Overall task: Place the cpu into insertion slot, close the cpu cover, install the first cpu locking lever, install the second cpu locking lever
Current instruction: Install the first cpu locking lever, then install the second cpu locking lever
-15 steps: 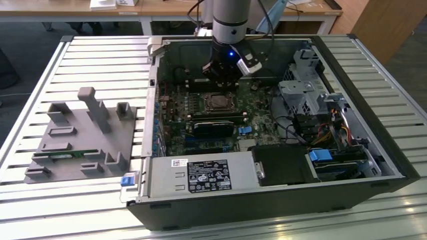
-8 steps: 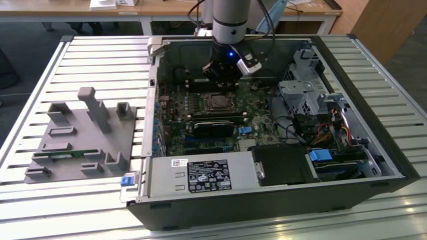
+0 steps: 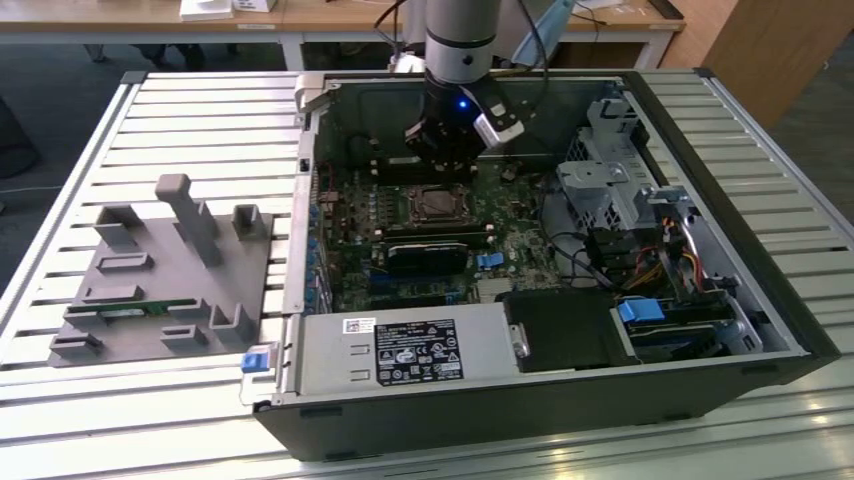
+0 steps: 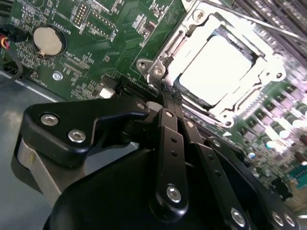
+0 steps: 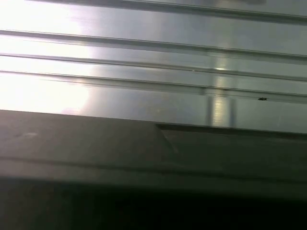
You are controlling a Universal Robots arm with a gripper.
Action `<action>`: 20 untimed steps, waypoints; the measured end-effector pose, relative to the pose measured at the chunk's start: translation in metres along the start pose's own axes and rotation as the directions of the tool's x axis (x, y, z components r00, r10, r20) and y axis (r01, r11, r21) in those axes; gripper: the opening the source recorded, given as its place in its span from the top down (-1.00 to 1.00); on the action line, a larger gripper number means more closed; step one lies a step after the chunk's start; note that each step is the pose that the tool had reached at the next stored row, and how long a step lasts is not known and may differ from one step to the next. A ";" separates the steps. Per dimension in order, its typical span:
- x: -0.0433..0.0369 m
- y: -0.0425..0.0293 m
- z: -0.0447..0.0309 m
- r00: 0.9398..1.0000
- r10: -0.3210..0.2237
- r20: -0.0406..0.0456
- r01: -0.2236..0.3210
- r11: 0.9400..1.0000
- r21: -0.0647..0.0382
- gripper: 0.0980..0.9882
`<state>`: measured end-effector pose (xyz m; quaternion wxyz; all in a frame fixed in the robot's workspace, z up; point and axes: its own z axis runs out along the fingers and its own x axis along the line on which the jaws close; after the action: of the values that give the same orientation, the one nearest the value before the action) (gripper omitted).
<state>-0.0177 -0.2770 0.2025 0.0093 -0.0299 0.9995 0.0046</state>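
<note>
Beside the cpu cover (image 4: pixel 218 67), our hand (image 4: pixel 168 98) is pinched closed, empty; we should press gently, squarely.

Closed fingers (image 4: pixel 168 103) beside covered cpu (image 4: pixel 218 67)

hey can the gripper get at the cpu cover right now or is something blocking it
Probably yes. In the second wrist view the gripper sits right at the edge of the cpu cover, which lies down around the cpu. Nothing stands between them, and the case is open on top.
</note>
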 end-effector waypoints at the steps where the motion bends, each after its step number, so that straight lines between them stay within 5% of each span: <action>1: 0.0000 0.0000 -0.0019 1.000 0.000 0.000 0.000 1.000 0.000 0.98; 20: 0.0002 -0.0054 -0.0043 1.000 0.007 0.004 -0.007 1.000 0.001 0.98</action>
<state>-0.0177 -0.2825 0.2067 0.0114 -0.0263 0.9996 0.0041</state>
